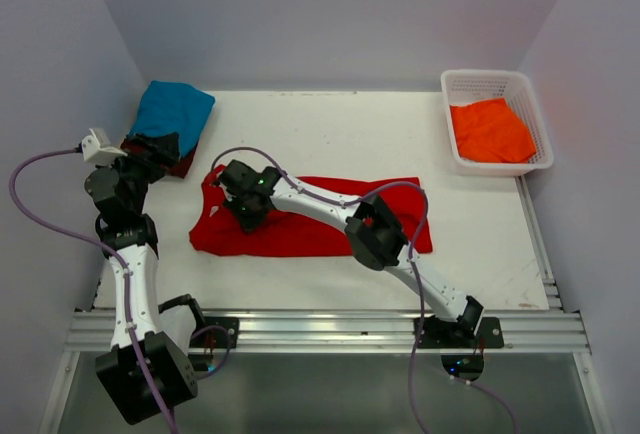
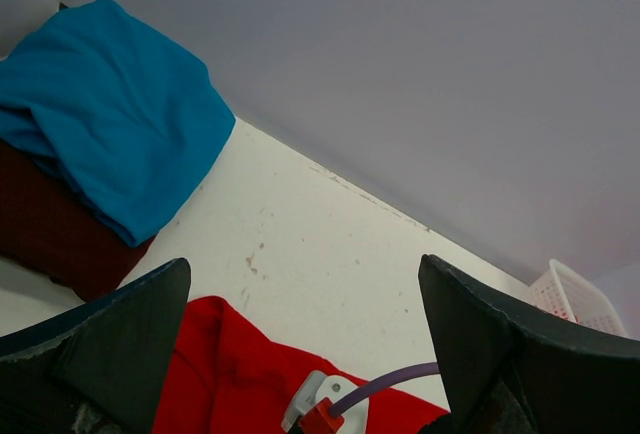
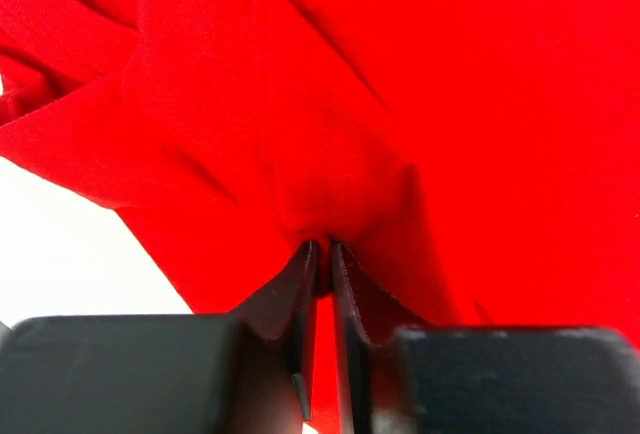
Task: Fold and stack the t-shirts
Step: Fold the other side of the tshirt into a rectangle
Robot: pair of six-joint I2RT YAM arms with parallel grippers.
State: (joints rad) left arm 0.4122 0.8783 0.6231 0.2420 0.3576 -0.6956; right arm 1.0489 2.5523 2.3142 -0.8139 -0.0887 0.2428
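A bright red t-shirt (image 1: 300, 232) lies spread across the middle of the table (image 1: 330, 124). My right gripper (image 1: 245, 214) reaches over it to its left part. In the right wrist view that gripper (image 3: 322, 247) is shut on a pinched ridge of the red t-shirt (image 3: 420, 104). My left gripper (image 1: 150, 149) hangs open at the far left, holding nothing, its jaws wide apart (image 2: 302, 264). Beside it a folded teal blue t-shirt (image 1: 175, 109) (image 2: 110, 124) rests on a dark maroon t-shirt (image 1: 183, 164) (image 2: 50, 229). An orange t-shirt (image 1: 490, 131) lies in the basket.
The white lattice basket (image 1: 480, 76) stands at the back right corner. Purple cables loop from both arms; the right arm's cable (image 1: 405, 189) arcs over the red cloth. Grey walls close the table on three sides, and a metal rail (image 1: 330, 329) runs along the near edge.
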